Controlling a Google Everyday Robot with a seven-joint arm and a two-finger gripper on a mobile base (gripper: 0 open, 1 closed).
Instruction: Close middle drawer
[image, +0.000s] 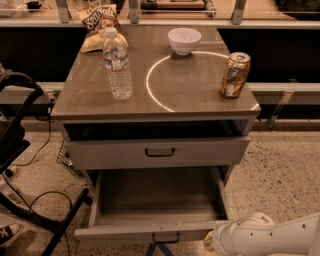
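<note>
The middle drawer (159, 197) is pulled far out of the grey cabinet. It is a wide, deep, empty box with a low flat front (125, 234) and a small dark handle (165, 238) near the bottom edge of the view. My white arm (272, 235) comes in from the bottom right. My gripper (216, 241) is at the arm's left end, right beside the right corner of the drawer front. Above it, the taller-fronted top drawer (159, 152) with a bigger black handle stands slightly open.
On the cabinet top (90, 100) stand a water bottle (117, 65), a white bowl (184, 40), a drink can (235, 75) and a chip bag (98, 25). A black frame and cables (30, 200) lie on the floor at left. Speckled floor (285, 175) lies at right.
</note>
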